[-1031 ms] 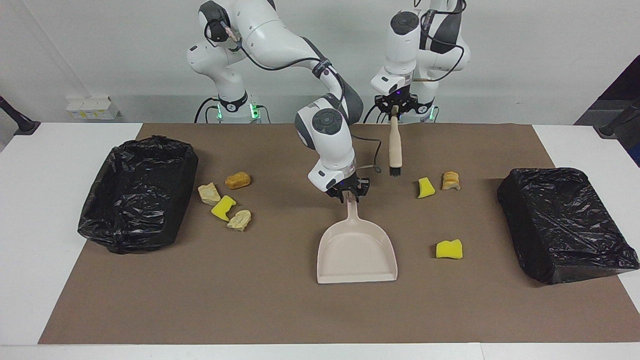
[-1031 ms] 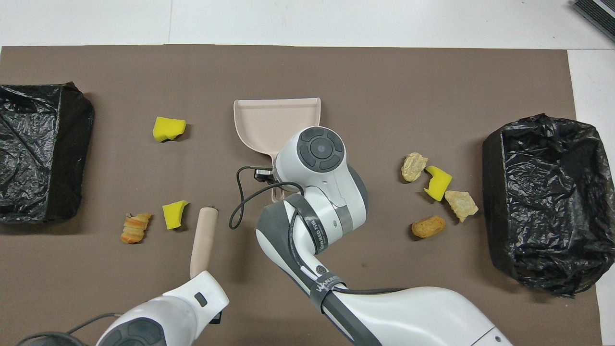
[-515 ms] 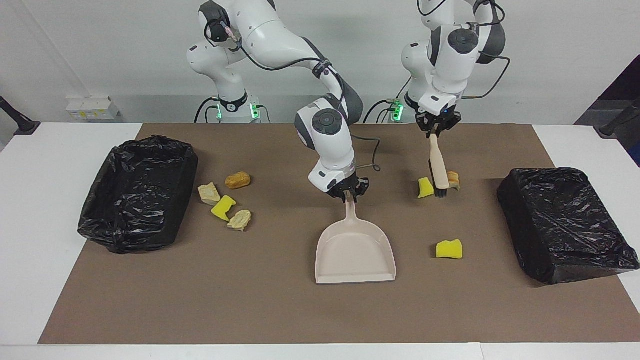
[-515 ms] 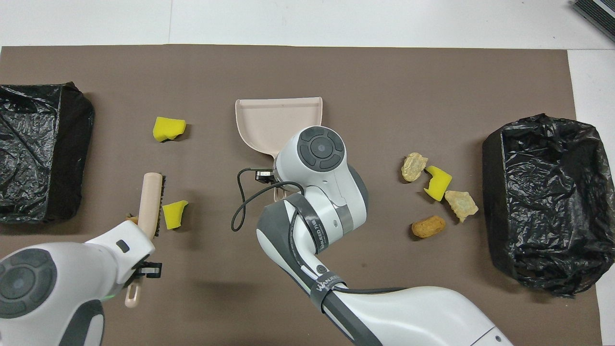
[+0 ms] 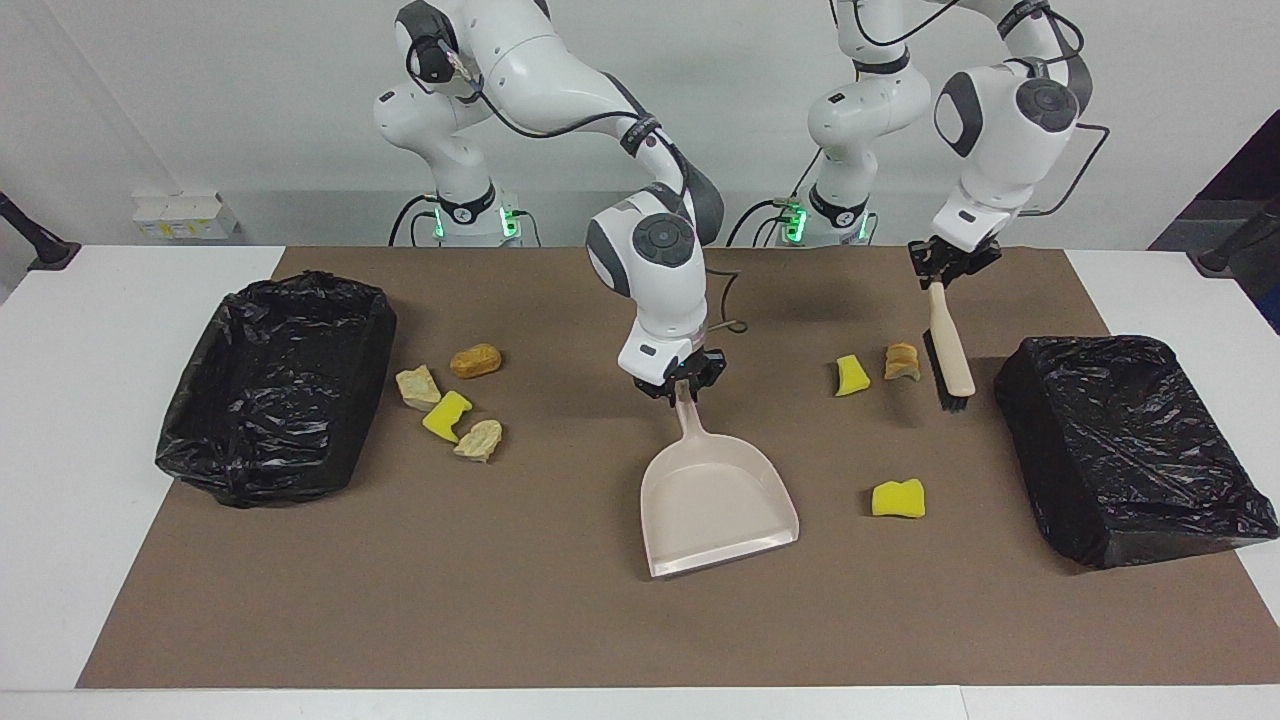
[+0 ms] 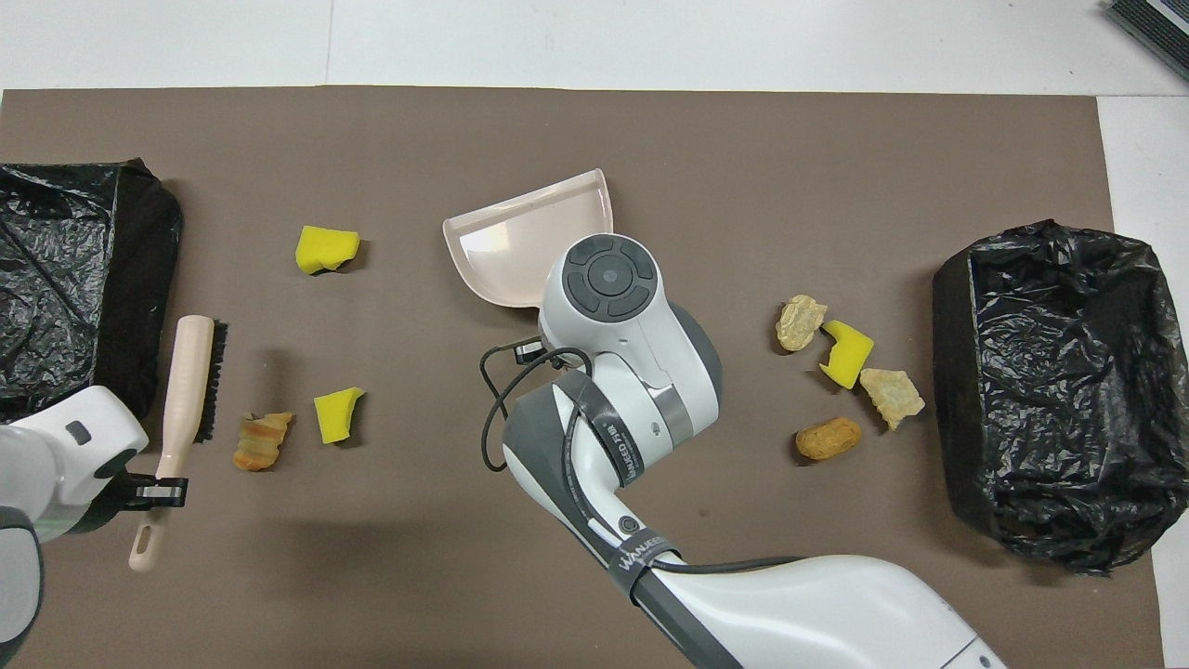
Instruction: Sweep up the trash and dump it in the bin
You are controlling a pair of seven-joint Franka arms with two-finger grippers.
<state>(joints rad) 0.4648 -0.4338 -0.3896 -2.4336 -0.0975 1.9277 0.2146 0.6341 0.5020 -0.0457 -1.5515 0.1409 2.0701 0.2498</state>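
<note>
My right gripper [image 5: 683, 385] is shut on the handle of the beige dustpan [image 5: 715, 505] at mid-table; the pan [image 6: 525, 237] is angled toward the left arm's end. My left gripper [image 5: 950, 262] is shut on the brush [image 5: 948, 350], which hangs bristles-down over the mat between a bread lump [image 5: 901, 361] and a black-bagged bin [image 5: 1130, 445]. Trash near it: a yellow sponge [image 5: 851, 375] beside the lump and another sponge [image 5: 898, 498] farther from the robots. Several more scraps [image 5: 446, 415] lie beside the other bin [image 5: 275, 385].
Both bins sit at the mat's two ends, one toward each arm's end. In the overhead view the right arm's wrist [image 6: 608, 283] covers the dustpan handle. A cable [image 6: 502, 400] loops off that wrist. The brown mat [image 6: 650, 139] ends near the white table edge.
The left arm swung the brush from near the dustpan, past the sponge and bread lump, to beside the bin. The right gripper closed on the dustpan handle and turned the pan.
</note>
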